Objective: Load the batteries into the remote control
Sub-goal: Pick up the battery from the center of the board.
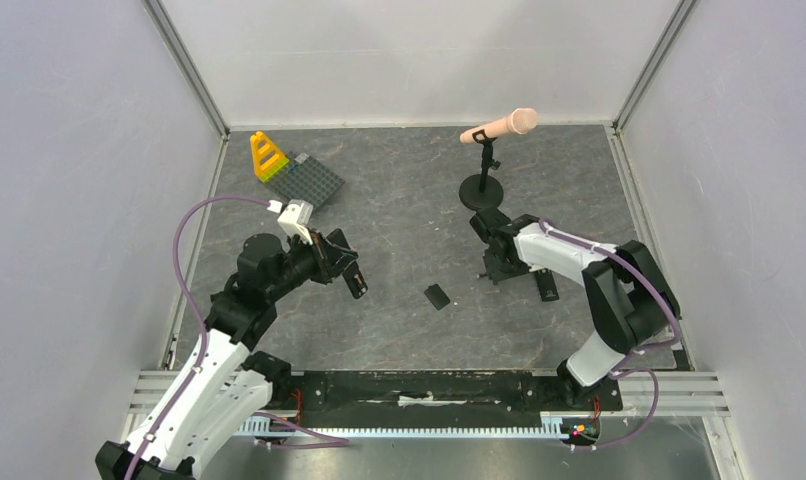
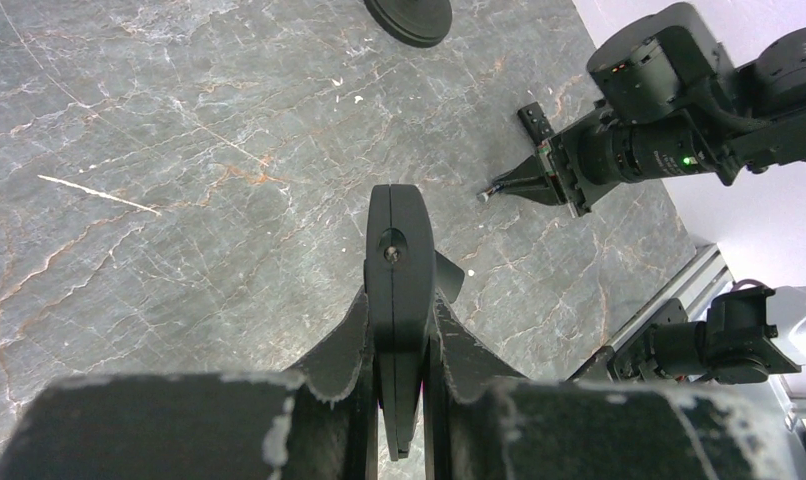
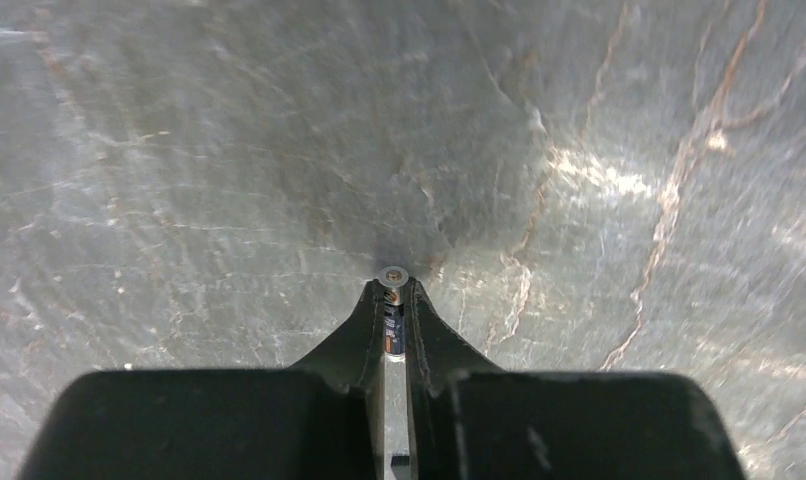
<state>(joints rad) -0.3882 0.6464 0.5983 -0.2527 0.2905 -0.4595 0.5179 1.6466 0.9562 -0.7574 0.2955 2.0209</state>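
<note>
From above, my left gripper (image 1: 339,262) grips the remote control (image 1: 358,285), left of the worktop's (image 1: 409,220) middle. My right gripper (image 1: 491,270) points down onto the worktop, a second black bar (image 1: 547,286) just beside it. A small black cover (image 1: 437,296) lies between the arms. A microphone stand (image 1: 484,185) is near the far edge, and a yellow block (image 1: 268,157) sits on a grey baseplate (image 1: 314,182) by the far left corner.

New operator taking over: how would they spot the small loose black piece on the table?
On the grey marbled table, look between the two arms. The small black piece lies there flat and alone, whereas the black bar lies beside the right arm and the remote control is clamped in the left jaws.
</note>
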